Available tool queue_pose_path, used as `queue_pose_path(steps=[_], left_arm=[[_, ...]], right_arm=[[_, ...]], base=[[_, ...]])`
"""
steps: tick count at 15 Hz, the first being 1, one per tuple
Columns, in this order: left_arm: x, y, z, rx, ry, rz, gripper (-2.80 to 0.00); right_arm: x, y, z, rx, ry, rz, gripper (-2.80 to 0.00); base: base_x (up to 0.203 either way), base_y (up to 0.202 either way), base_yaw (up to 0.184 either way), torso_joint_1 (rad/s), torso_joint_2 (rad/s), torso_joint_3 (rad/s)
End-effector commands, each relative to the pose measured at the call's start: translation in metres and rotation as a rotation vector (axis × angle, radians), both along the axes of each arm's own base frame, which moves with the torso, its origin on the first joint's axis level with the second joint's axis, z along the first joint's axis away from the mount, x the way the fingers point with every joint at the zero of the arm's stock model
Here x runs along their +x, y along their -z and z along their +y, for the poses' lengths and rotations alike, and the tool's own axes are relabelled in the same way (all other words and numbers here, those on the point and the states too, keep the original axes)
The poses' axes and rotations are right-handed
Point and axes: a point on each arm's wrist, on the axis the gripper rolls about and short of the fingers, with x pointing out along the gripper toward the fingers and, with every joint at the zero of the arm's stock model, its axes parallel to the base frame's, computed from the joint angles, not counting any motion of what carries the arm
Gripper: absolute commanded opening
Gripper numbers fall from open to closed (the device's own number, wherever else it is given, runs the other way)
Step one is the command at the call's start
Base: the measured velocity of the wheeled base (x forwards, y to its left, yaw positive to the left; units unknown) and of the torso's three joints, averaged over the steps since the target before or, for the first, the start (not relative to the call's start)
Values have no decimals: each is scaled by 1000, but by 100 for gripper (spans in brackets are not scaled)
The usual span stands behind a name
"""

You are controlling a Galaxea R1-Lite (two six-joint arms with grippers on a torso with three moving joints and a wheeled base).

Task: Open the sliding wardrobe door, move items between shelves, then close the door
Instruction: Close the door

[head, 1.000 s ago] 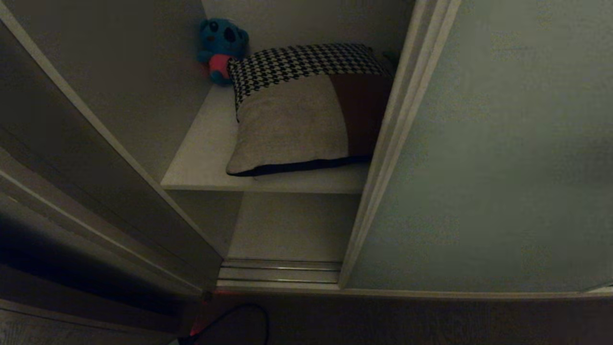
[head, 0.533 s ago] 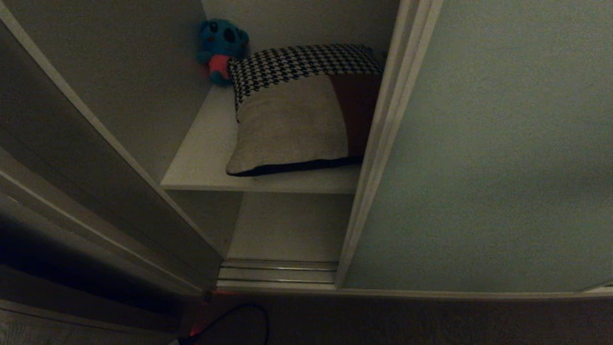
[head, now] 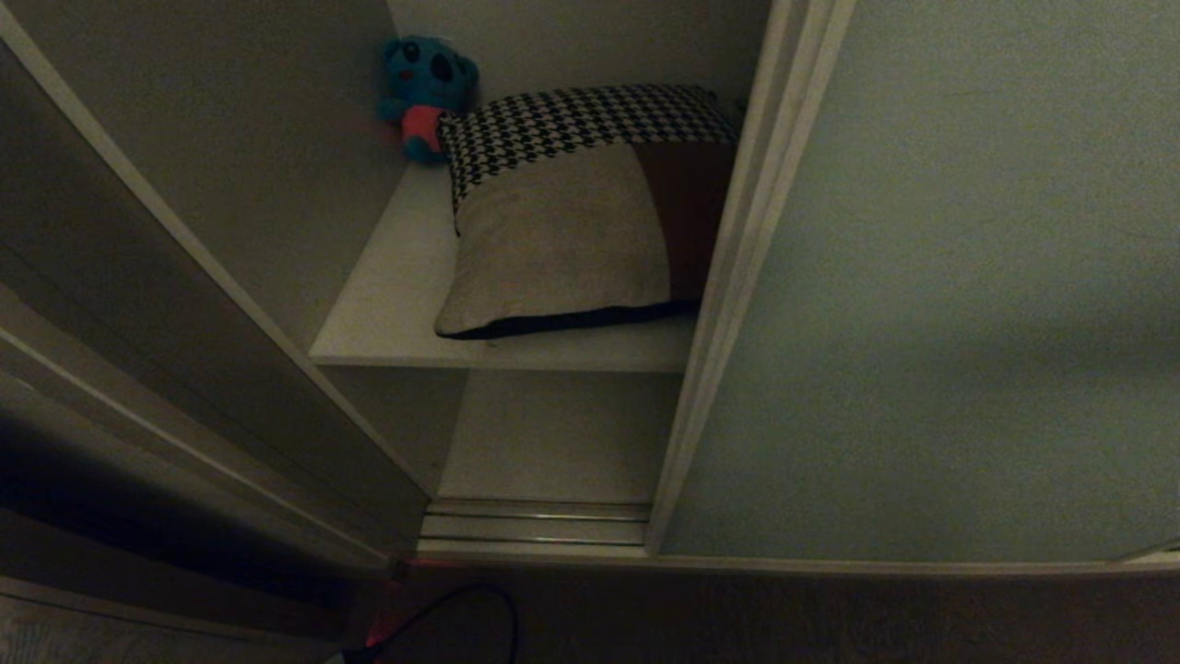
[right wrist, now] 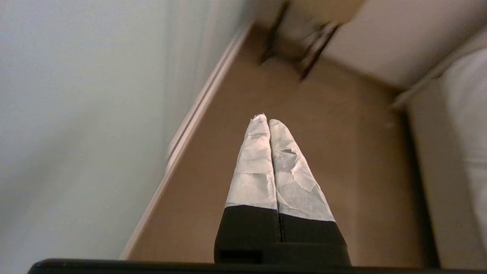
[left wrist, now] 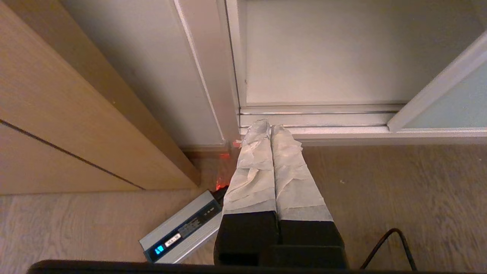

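The door [head: 931, 304] fills the right of the head view, partly open, its frame edge covering the cushion's right side. On the upper shelf [head: 387, 314] lies a cream and brown cushion [head: 562, 244] with a houndstooth band [head: 572, 120] — a blue toy [head: 426, 92] stands behind. Left gripper [left wrist: 271, 129] and right gripper [right wrist: 264, 120] hang over the floor, fingers pressed together, empty.
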Motion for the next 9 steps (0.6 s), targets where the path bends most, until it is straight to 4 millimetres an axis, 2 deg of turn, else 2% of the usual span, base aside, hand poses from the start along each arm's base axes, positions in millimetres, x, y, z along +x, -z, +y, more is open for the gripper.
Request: queue_pose_path(steps=[1, 4, 6, 9], left_arm=[[0, 0, 0, 1, 0, 0, -280], [0, 0, 0, 1, 0, 0, -280], [0, 0, 0, 1, 0, 0, -280], [0, 0, 0, 1, 0, 0, -280]], right_arm=[[-3, 1, -51, 46, 75, 2, -280], [-14, -19, -106, -6, 143, -8, -280], [-18, -23, -147, -19, 150, -9, -280], [-20, -27, -204, -61, 61, -18, -280]], base=[[0, 0, 0, 0, 0, 0], [0, 0, 0, 0, 0, 0], [0, 0, 0, 0, 0, 0], [0, 0, 0, 0, 0, 0]])
